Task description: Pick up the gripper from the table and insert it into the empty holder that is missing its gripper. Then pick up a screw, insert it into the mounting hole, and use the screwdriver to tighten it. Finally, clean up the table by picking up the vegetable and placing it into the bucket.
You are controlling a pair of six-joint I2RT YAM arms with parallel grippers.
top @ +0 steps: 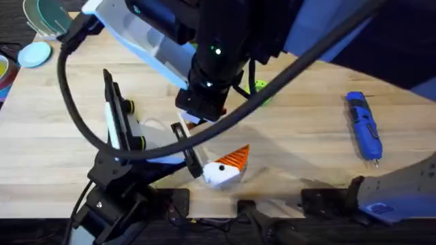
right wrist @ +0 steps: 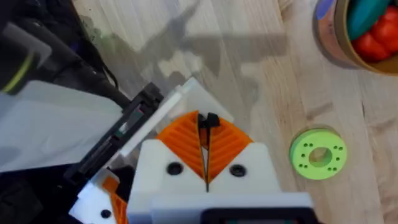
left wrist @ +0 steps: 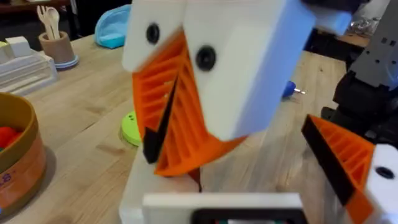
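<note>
The right gripper (right wrist: 206, 134) is pinched nearly shut on a thin dark sliver I can't identify, low over the holder (left wrist: 142, 194). The left gripper (left wrist: 249, 180) is spread wide, apparently to receive it. The screwdriver (top: 362, 125) lies untouched at the overhead's right.

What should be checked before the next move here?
1. Right gripper grip: shut on a thin black piece; ok.
2. What that piece is: cannot tell.
3. Screwdriver free to pick up: lying alone on the table; ok.
4. Bucket ready: upright and open, with red and teal items already inside; ok.
5. Lime-green disc out of the way: flat on the table beside the gripper, not touching it; ok.
6. Vegetable's position: inside the bucket.
</note>
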